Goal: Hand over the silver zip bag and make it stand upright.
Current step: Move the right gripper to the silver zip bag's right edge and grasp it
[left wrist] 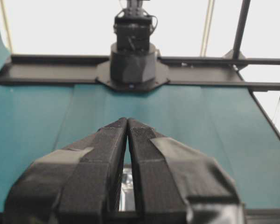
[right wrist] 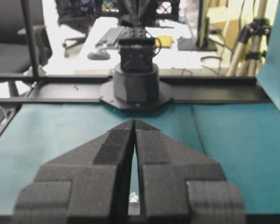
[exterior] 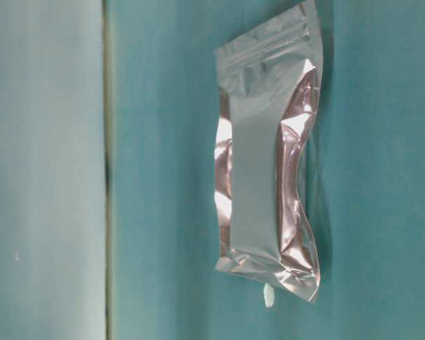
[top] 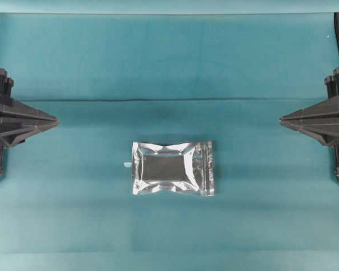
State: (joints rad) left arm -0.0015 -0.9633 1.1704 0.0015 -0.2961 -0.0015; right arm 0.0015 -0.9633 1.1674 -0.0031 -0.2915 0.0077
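The silver zip bag (top: 172, 168) is seen lying flat on the teal-covered counter (top: 169, 73), near the middle of the overhead view and a little toward its lower edge, with nothing holding it. Its long axis runs left to right in that view, the zip strip sits along the short end on the right, and a darker grey panel fills its centre; the foil around the panel is crinkled and shiny. A tiny white scrap (top: 126, 164) is found just beside the bag's left short end. In the table-level view the bag (exterior: 265, 156) is shown with its long axis running up and down the picture and the scrap (exterior: 269, 295) at its lower end. The left gripper (top: 56, 120) is held well apart from the bag at the left edge of the overhead view, its jaws brought together to a point with only a thin slit between them, and nothing is gripped or touched. The right gripper (top: 281, 119) is held likewise at the right edge, jaws closed to a point and empty. Both arms are drawn back at the sides, with their grippers pointed toward each other across the counter and about level. In each wrist view the closed jaws are seen aimed at the opposite arm's base.
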